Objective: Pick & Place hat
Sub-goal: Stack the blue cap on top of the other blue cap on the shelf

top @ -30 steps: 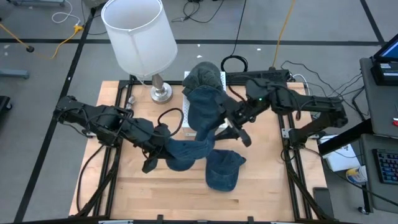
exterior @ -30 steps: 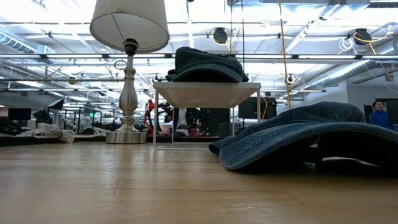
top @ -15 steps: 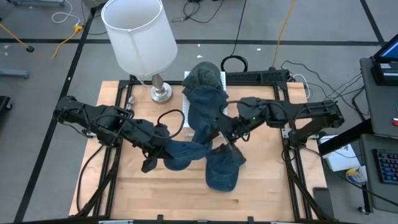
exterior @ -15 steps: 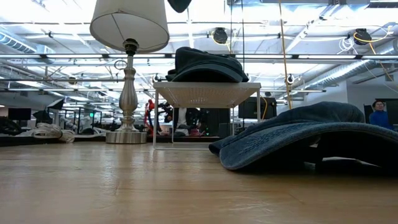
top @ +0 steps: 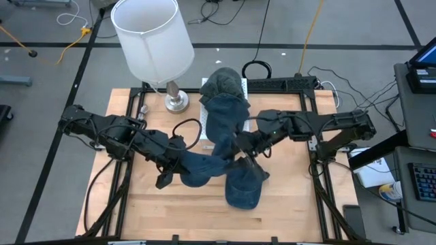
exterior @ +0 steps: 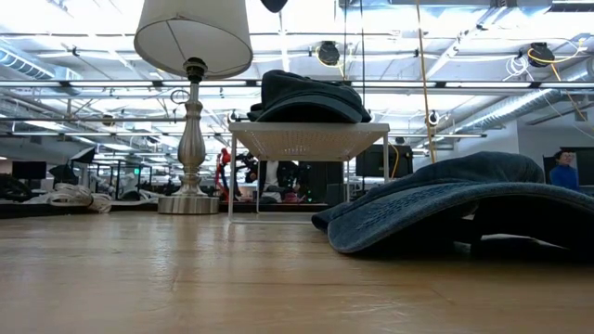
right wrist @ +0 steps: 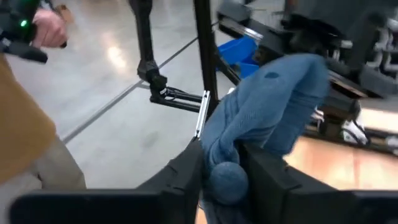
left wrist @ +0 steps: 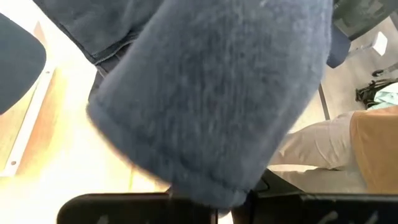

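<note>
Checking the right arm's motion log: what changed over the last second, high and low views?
The right gripper swung from beside the white rack toward the table's front and middle, carrying its blue knit hat along, closing on it. The left gripper stayed put, clamped on the dark blue cap. Denim cap, lamp and the dark hat on the rack unchanged.

Your table (top: 286,204), laid out from back to front.
At the back left you have the lamp (top: 151,41), with the rack (exterior: 309,139) just right of it and a hat (exterior: 304,97) on top; a cap (top: 244,186) lies near the front, right of centre.
</note>
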### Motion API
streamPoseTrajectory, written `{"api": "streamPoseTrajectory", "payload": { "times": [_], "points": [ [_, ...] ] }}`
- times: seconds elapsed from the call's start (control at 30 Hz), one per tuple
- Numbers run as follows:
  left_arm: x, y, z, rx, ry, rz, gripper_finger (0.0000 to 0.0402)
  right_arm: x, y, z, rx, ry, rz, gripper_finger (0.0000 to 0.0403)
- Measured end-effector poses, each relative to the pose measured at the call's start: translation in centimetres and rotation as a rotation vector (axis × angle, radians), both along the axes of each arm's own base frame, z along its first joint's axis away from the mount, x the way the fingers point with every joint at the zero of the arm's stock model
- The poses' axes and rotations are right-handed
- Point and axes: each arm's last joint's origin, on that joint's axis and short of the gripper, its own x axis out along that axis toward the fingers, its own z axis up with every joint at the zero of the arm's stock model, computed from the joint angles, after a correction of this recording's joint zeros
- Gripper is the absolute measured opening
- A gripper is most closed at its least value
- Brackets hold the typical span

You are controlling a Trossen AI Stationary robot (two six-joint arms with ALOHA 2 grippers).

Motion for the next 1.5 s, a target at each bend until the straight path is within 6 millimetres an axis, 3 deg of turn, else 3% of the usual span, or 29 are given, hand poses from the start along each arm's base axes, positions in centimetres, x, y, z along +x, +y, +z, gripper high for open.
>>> {"api": "streamPoseTrajectory", "payload": {
  "times": [0.1, 0.27, 0.43, 0.63, 0.83, 1.13, 1.5],
  "points": [
    [0.0, 0.0, 0.0, 0.0, -0.001, 0.0, 0.0008, 0.0, 0.3, -0.1, -0.032, -0.017, 0.02, 0.0048],
    [0.0, -0.1, 0.0, -0.013, 0.001, 0.008, 0.0015, 0.1, 0.2, 0.1, 0.046, 0.011, -0.008, 0.0041],
    [-0.1, 0.0, -0.1, -0.046, 0.034, 0.059, 0.0075, -0.4, -0.3, 0.7, 0.155, 0.049, -0.048, 0.0041],
    [-1.2, 0.6, -1.4, -0.002, 0.223, 0.158, 0.015, -1.5, -1.2, 2.6, 0.201, 0.117, -0.092, 0.0041],
    [-2.0, 0.7, -2.0, 0.025, 0.325, 0.18, 0.0195, -2.5, -2.9, 4.2, 0.262, 0.183, -0.169, 0.0041],
    [-2.4, -0.2, -2.0, 0.035, 0.319, 0.136, 0.0209, -3.1, -6.5, 4.5, 0.22, 0.202, -0.223, 0.0041],
    [-2.3, -0.2, -2.0, 0.041, 0.312, 0.126, 0.0209, -1.1, -11.4, 2.6, 0.079, 0.182, -0.233, 0.0041]
  ]
}}
